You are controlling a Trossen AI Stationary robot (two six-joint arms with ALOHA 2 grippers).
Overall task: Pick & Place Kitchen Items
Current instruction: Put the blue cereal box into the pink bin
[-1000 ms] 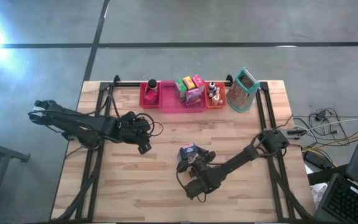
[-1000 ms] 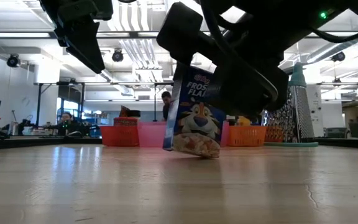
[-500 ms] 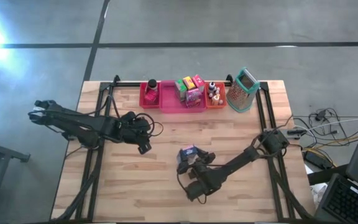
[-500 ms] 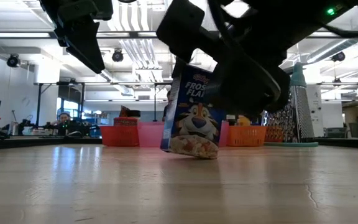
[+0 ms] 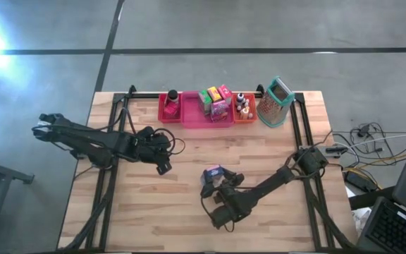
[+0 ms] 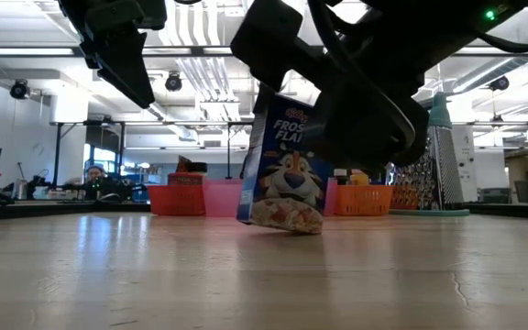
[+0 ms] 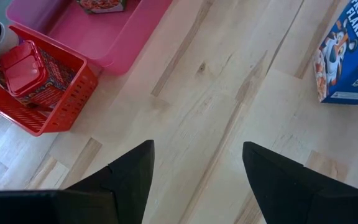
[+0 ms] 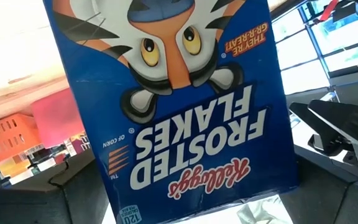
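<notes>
The left hand (image 5: pixel 162 167) is seen from above over bare wood at the bench's (image 5: pixel 139 212) left-middle. Only its wrist view shows the fingers (image 7: pixel 132 168) parted with nothing between them, and below them planks, a red bin (image 7: pixel 45 93) with a red-lidded box (image 7: pixel 25 67) in it, and a pink bin (image 7: pixel 114 34) just beside that.

Along the far edge, the high view shows the red bin (image 5: pixel 170 108), the pink bin (image 5: pixel 208 113) with coloured boxes (image 5: pixel 216 101), an orange bin (image 5: pixel 244 110) with small bottles (image 5: pixel 242 104), and a grater (image 5: pixel 275 102). In the low view these are seen on either side of the cereal box (image 6: pixel 287 170).

The blue cereal box (image 5: pixel 212 173) is near the bench's middle. The low view shows it tilted, its lower corner on the wood. The right hand (image 5: pixel 218 185) is at the box; its wrist view is filled by the box's front (image 8: pixel 185 93). The fingers are spread wide, flanking the box; whether they press it cannot be told.
</notes>
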